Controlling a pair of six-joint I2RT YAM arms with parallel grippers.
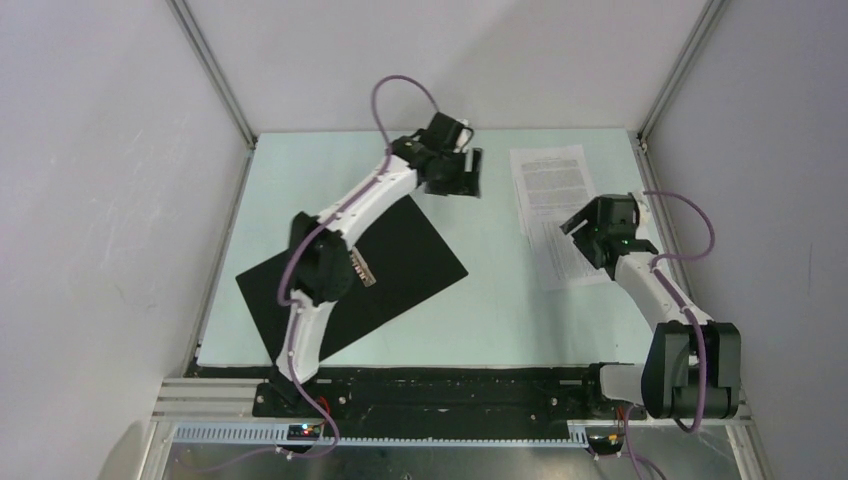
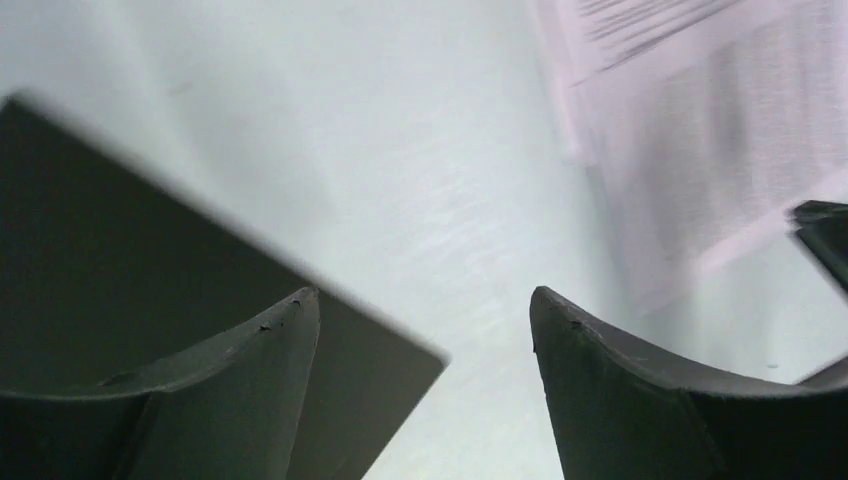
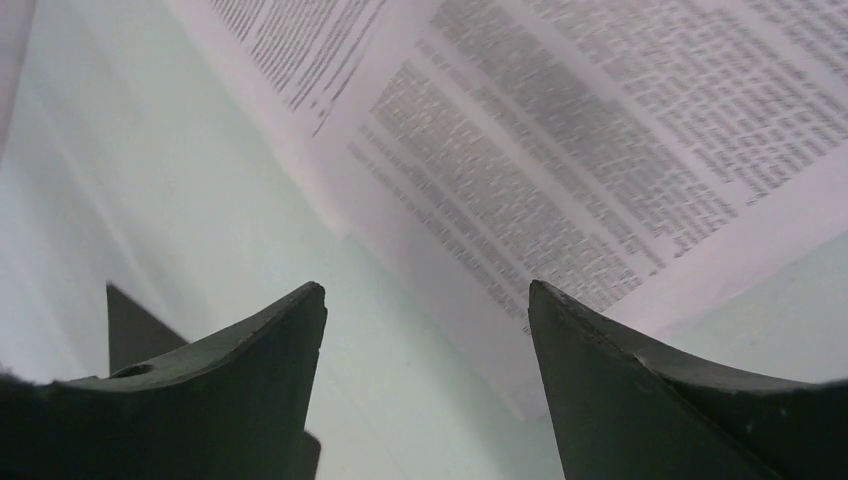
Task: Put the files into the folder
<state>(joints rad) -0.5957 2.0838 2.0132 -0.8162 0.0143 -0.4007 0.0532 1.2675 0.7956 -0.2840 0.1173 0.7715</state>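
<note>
The left arm (image 1: 350,205) stretches far forward from its base, elbow bent, forearm angled toward the worktop's middle. The left fingers (image 2: 250,390) are spread wide, holding nothing. The right arm (image 1: 655,285) rises from its base and leans inward. The right fingers (image 3: 620,380) are likewise parted and empty.

A lab enclosure: white panels (image 1: 90,180), aluminium framing (image 1: 212,68).

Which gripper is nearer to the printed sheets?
The right. The right gripper hangs directly over the sheets, open; the left gripper is off to their left, over bare table beyond the folder.
</note>
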